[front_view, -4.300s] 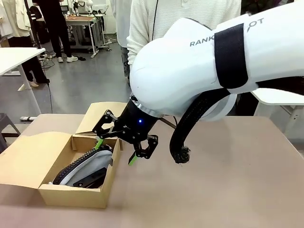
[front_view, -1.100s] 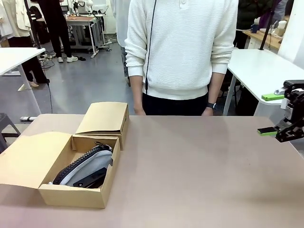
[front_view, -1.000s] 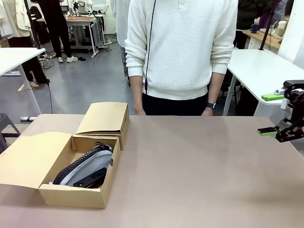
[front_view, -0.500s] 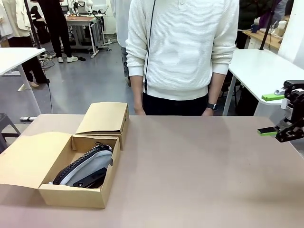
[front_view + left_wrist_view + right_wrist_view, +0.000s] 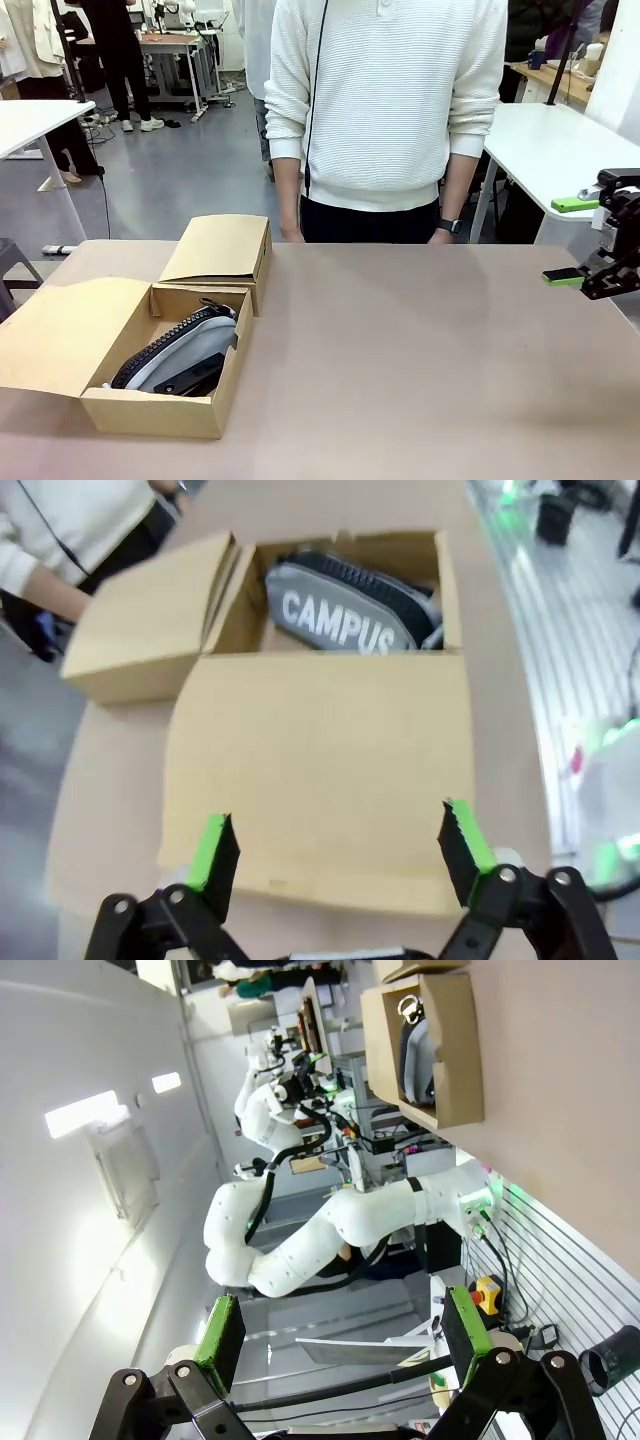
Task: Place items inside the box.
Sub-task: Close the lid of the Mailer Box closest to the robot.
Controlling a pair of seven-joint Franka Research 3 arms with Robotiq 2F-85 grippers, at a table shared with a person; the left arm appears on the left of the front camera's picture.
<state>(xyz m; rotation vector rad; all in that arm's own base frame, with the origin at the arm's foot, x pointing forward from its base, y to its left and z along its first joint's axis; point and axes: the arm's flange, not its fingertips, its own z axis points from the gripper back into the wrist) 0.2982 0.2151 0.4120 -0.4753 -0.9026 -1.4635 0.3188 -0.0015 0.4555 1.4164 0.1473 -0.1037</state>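
Two shallow brown cardboard boxes lie at the table's left side, one behind the other. Near box open, its flap lid [image 5: 65, 335] folded out flat to the left. Far box [image 5: 222, 250] shut under its own flap. Inside the open box: grey zip pencil case [image 5: 350, 610] lettered "CAMPUS", lying tilted on its side, black zip edge uppermost. A dark item [image 5: 190, 378] lies just beside it, too hidden to identify.
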